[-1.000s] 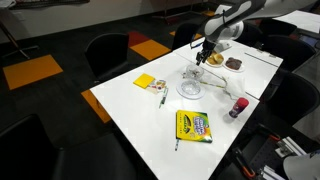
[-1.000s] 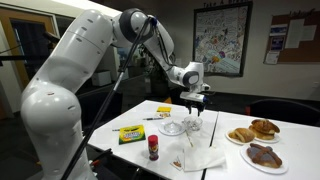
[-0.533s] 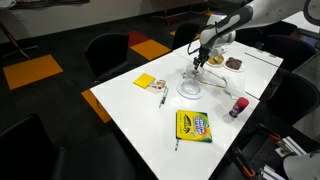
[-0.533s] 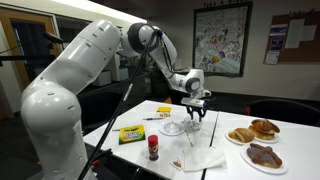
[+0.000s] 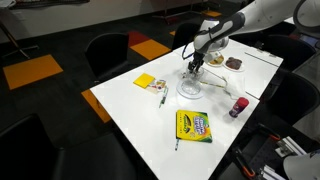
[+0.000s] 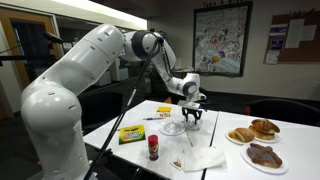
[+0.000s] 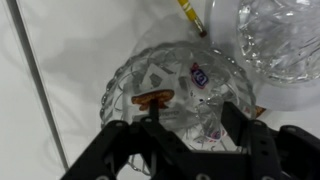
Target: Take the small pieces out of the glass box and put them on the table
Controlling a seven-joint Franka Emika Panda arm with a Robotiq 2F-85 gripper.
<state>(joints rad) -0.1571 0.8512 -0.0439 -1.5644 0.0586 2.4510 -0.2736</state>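
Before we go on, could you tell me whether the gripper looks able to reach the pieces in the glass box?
Probably yes: in the wrist view the open gripper hangs over the glass box, nothing covers it, and the small pieces lie exposed inside; the round dish sits aside.

1. The end effector (image 7: 195, 128) hangs with its jaws spread over the glass box (image 7: 128, 78) on the white bench (image 7: 70, 60).
2. Just ahead of its fingers, inside the box, lie an orange piece (image 7: 155, 98) and a purple-labelled wrapped piece (image 7: 198, 75).
3. Further ahead to the right stands a cut-glass dish (image 7: 280, 35), with a yellow pencil (image 7: 190, 14) beside it.
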